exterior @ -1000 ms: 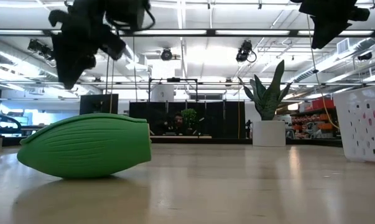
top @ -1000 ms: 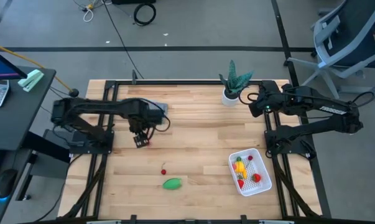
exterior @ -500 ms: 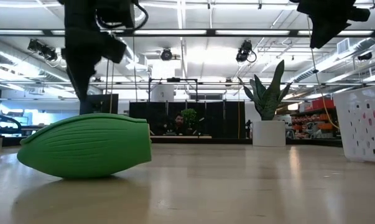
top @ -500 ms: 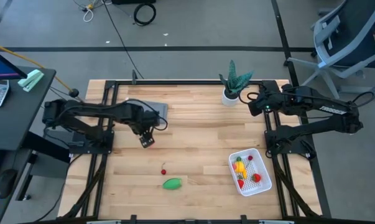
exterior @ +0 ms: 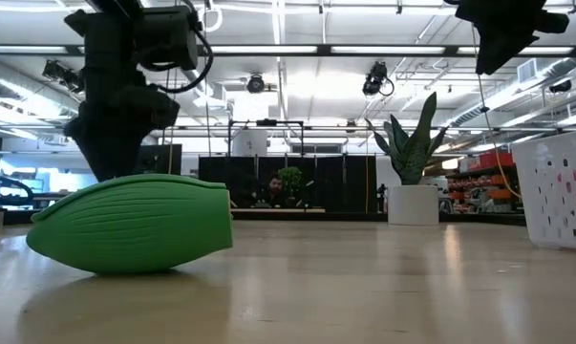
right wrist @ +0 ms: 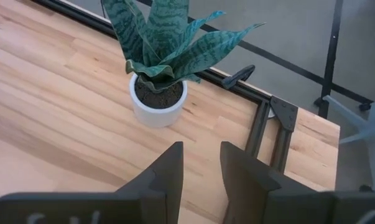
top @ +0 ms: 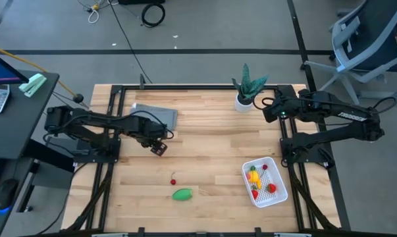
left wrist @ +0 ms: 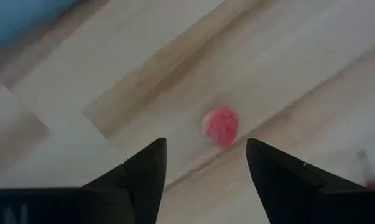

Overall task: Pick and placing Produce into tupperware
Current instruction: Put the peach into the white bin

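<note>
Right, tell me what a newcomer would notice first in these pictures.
Probably the big green oval toy vegetable, which fills the low view's left side and lies on the table's near edge by a tiny red piece. Next, the white basket of bright toy produce at the near right. Then the left gripper, jaws open, over the table's left half, with a pink-red piece ahead of it in the wrist view.

Spread left pincer (left wrist: 206,163), pink produce piece (left wrist: 221,124) (blurred) on wooden table (left wrist: 287,68)
</note>
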